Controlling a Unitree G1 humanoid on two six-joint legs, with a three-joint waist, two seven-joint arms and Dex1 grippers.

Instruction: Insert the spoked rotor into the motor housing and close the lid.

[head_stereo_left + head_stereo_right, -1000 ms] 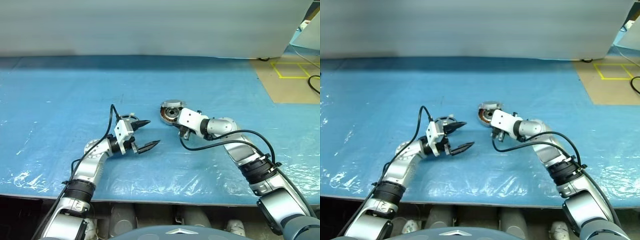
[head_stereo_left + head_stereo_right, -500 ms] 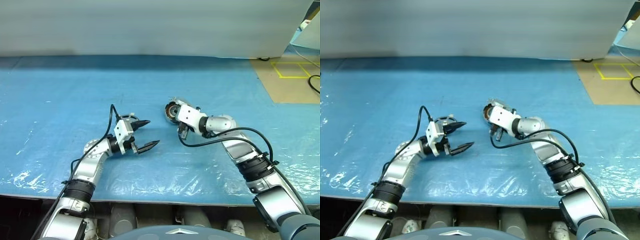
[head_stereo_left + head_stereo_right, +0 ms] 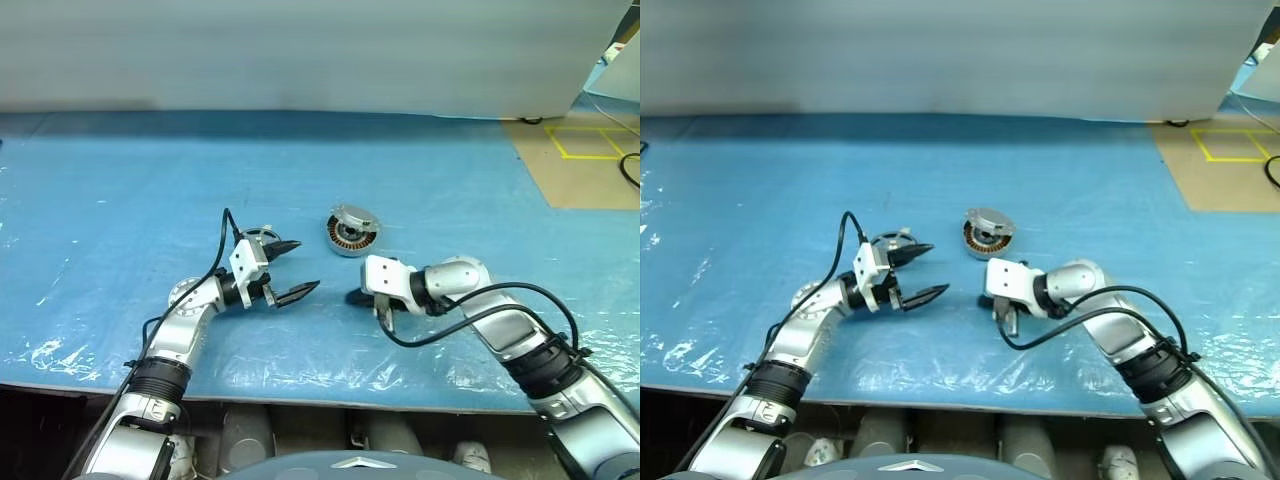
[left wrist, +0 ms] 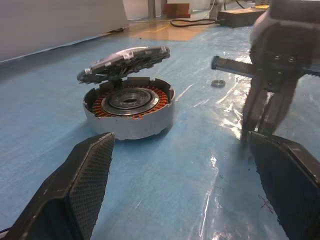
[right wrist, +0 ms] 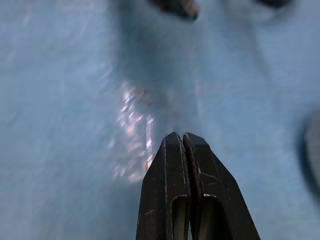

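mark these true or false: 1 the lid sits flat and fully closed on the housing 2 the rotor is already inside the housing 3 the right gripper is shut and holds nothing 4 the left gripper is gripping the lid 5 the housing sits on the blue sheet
1. False. The lid rests tilted on the motor housing, one edge raised so the copper windings show beneath it.
2. True. The spoked rotor lies inside the ring of windings.
3. True. The right gripper has its fingers pressed together with nothing between them, above the blue sheet.
4. False. The left gripper is open and empty, apart from the lid.
5. True. The housing stands on the blue sheet, between and beyond the two grippers.
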